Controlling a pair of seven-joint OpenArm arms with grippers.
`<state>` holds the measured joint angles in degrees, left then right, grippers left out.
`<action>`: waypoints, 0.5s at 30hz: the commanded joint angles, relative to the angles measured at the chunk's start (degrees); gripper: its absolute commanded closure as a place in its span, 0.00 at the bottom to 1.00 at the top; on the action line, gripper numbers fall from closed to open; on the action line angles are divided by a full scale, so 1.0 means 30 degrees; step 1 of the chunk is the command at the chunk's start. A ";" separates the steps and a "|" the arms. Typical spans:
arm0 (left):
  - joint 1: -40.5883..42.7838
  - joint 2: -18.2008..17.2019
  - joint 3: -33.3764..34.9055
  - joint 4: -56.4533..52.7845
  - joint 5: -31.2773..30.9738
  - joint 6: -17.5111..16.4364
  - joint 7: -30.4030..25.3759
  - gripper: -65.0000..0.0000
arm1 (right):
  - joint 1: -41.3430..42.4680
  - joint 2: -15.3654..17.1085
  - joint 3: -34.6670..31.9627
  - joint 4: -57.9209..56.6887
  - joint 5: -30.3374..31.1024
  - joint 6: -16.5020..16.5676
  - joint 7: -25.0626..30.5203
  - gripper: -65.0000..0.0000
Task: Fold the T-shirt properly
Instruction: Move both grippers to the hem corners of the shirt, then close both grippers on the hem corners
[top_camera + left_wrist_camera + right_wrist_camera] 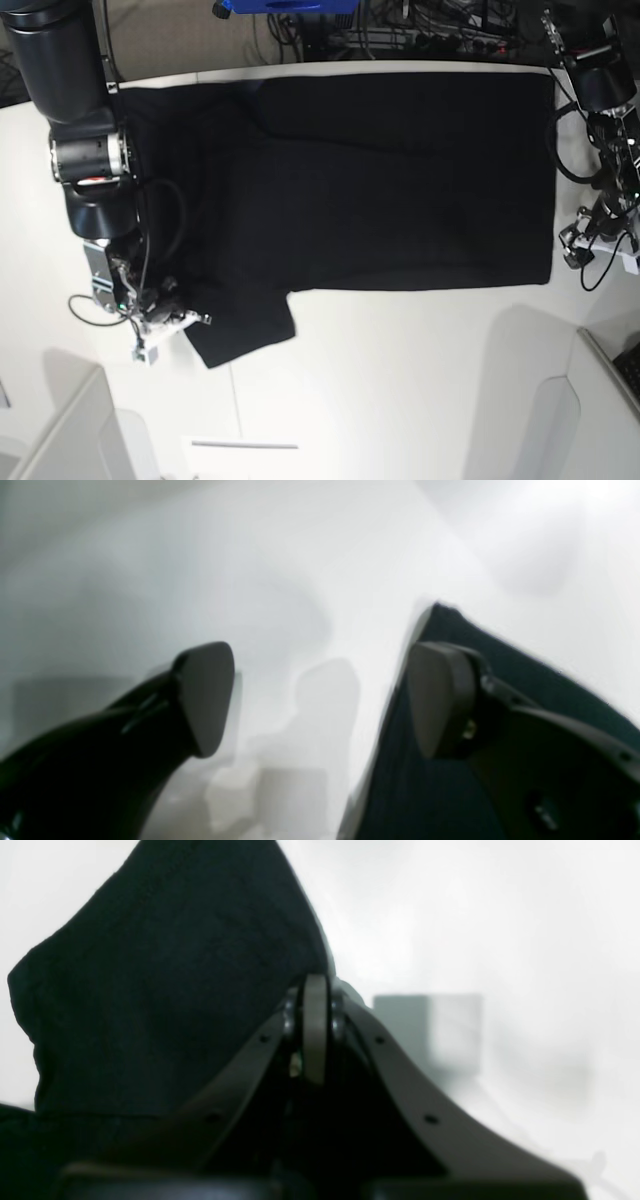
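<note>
Black cloth, plain side up, is spread flat over the far half of the white table (400,380): the T-shirt (400,180) is laid sideways, its long straight edges running across the base view, one short edge lined up near the table's right side. A sleeve (240,330) is seen jutting toward the near edge at the lower left of the cloth. No print is visible from any view. At that sleeve the right gripper (315,1030) is found, its pads pressed together; in the right wrist view a peaked fold of black fabric rises just behind and to the left of the closed tips, but whether cloth is pinched between them cannot be told. The left gripper (320,700) is held at the opposite side, by the shirt's right edge, its fingers (205,700) spread wide with bare white tabletop showing between them; a corner of the black cloth lies behind one pad, nothing gripped. Cables and equipment are noted beyond the table's far edge.
</note>
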<state>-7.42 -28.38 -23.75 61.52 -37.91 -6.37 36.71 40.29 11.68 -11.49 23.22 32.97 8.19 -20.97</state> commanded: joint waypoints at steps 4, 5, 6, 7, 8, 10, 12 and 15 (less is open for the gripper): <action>-0.2113 -0.0518 0.1601 -0.1267 -0.0066 -0.0118 -0.0324 0.21 | 0.0532 0.0135 0.0004 0.0156 -0.0016 0.0099 -0.0174 1.00; -0.2494 -0.0518 0.1982 -0.1531 -0.0066 -0.0118 -0.0324 0.21 | 0.0532 0.0135 0.0004 0.0156 -0.0016 0.0099 -0.0174 1.00; -0.2845 -0.0518 0.2333 -0.1736 -0.0066 -0.0118 -0.0324 0.21 | 0.0532 0.0135 0.0004 0.0156 -0.0016 0.0099 -0.0174 1.00; -0.3226 -0.0459 0.2714 -0.1971 -0.0066 -0.0118 -0.0324 0.21 | 0.0532 0.0135 0.0004 0.0156 -0.0016 0.0099 -0.0174 1.00; -0.3490 -0.0430 0.3037 -0.2146 -0.0066 -0.0118 -0.0324 0.21 | 0.0532 0.0135 0.0004 0.0156 -0.0016 0.0099 -0.0174 1.00; -0.4105 -0.0400 0.3681 -0.2674 -0.0066 -0.0118 -0.0353 0.21 | 0.0532 0.0135 0.0004 0.0156 -0.0016 0.0099 -0.0174 1.00; -0.4691 -0.0400 0.4150 -0.3377 -0.0066 -0.0118 -0.0353 0.21 | 0.0532 0.0135 0.0004 0.0156 -0.0016 0.0099 -0.0174 1.00; -0.5512 -0.0342 0.4795 -0.4608 -0.0066 -0.0118 -0.0353 0.21 | 0.0532 0.0135 0.0004 0.0156 -0.0016 0.0099 -0.0174 1.00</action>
<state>-22.46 -28.21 -9.13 46.76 -37.60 -6.24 36.69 40.29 11.68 -11.49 23.22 32.97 8.21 -20.97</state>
